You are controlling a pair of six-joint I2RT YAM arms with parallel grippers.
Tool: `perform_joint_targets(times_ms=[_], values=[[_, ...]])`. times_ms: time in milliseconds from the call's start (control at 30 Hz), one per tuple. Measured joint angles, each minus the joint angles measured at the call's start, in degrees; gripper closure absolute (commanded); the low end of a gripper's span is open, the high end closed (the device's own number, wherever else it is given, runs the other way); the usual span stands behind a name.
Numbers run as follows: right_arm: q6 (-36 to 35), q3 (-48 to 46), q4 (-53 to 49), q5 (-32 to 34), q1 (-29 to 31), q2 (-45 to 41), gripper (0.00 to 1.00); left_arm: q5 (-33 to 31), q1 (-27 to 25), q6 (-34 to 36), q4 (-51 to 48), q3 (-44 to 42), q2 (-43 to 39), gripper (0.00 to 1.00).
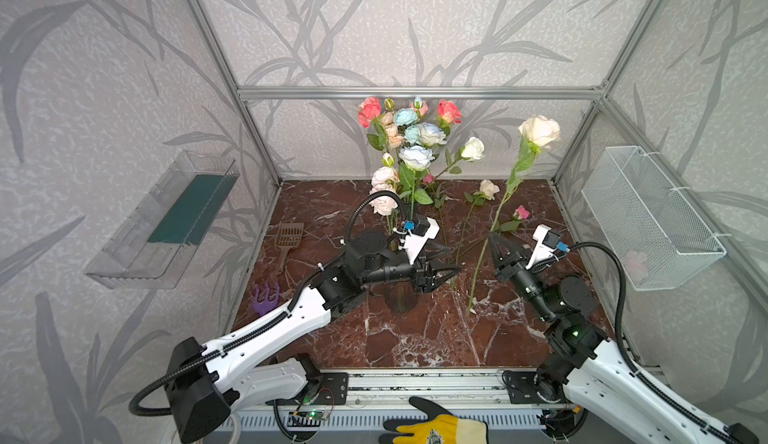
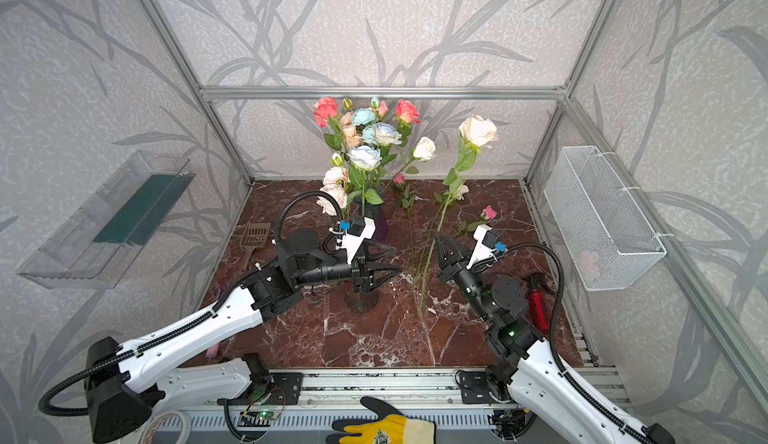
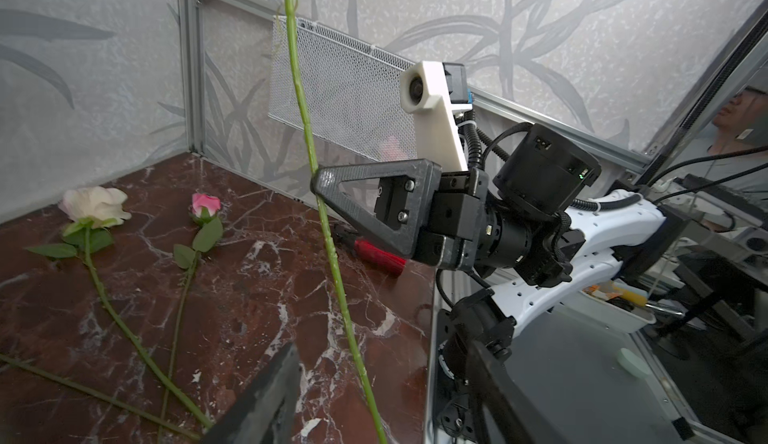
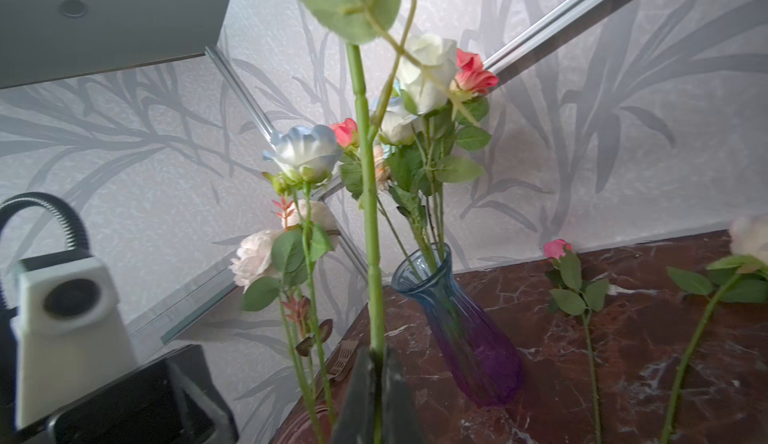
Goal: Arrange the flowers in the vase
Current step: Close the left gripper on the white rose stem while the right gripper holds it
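Note:
My right gripper [image 1: 492, 240] [image 4: 376, 363] is shut on the green stem [image 4: 370, 213] of a cream-peach rose [image 1: 539, 130], which stands nearly upright. The lower stem [image 3: 357, 358] passes just beyond the fingertips of my open left gripper [image 1: 454, 259] [image 3: 382, 392] without touching them. A blue-purple glass vase [image 4: 457, 325] at the back holds coral, white and pale blue flowers [image 1: 415, 134]. A darker vase [image 1: 401, 300] under my left arm holds pale pink roses [image 1: 383, 202]. A cream rose [image 3: 93, 205] and a pink bud [image 3: 205, 204] lie on the marble table [image 1: 415, 338].
A brown scoop [image 1: 288, 238] and a purple rake [image 1: 265, 296] lie at the left edge. A red-handled tool [image 2: 537, 304] lies by my right arm. A wire basket [image 1: 648, 217] hangs on the right wall, a clear tray [image 1: 166, 221] on the left. A yellow glove [image 1: 436, 427] lies in front.

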Motion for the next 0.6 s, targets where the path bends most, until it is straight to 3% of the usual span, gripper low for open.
perform_joint_targets(times_ms=[267,500,600], values=[[-4.90,4.17,4.85,1.73,10.36,6.34,1.00,4.20,-0.31,-2.08,0.57,0.70,1.64,0.37],[-6.19,5.81,8.66,1.60,13.46,11.58,1.00,3.39,-0.26,-2.01,-0.09,0.79,1.75,0.70],[-6.36,6.10,9.90,1.66,13.97,11.93,1.00,2.47,-0.31,-1.20,0.07,0.79,1.68,0.71]])
